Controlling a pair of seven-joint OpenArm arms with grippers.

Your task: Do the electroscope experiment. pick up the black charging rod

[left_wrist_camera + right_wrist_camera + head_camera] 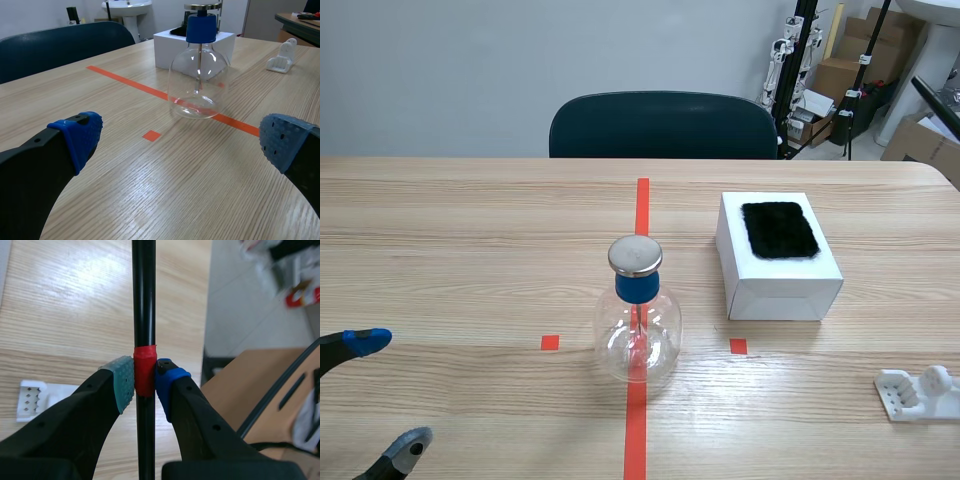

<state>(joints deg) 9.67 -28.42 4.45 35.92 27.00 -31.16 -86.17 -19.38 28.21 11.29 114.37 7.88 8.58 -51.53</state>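
Observation:
In the right wrist view my right gripper (145, 380) is shut on the black charging rod (144, 300), its pads clamped on the rod's red tape band. The rod hangs well above the table, over its right edge. The rod's white stand (34, 400) lies on the wood below, beside the gripper. The electroscope (638, 320), a clear flask with a blue collar and metal cap, stands on the orange-red centre line. My left gripper (392, 390) rests open low at the table's near left, holding nothing. From there the electroscope (199, 75) is some way ahead of the left gripper (182, 142).
A white box (780, 285) topped with a black fur pad (780, 230) sits right of the flask. The white stand (920, 393) lies near the front right corner. A dark chair (663, 125) stands behind the far edge. Floor and cardboard boxes lie past the table's right edge.

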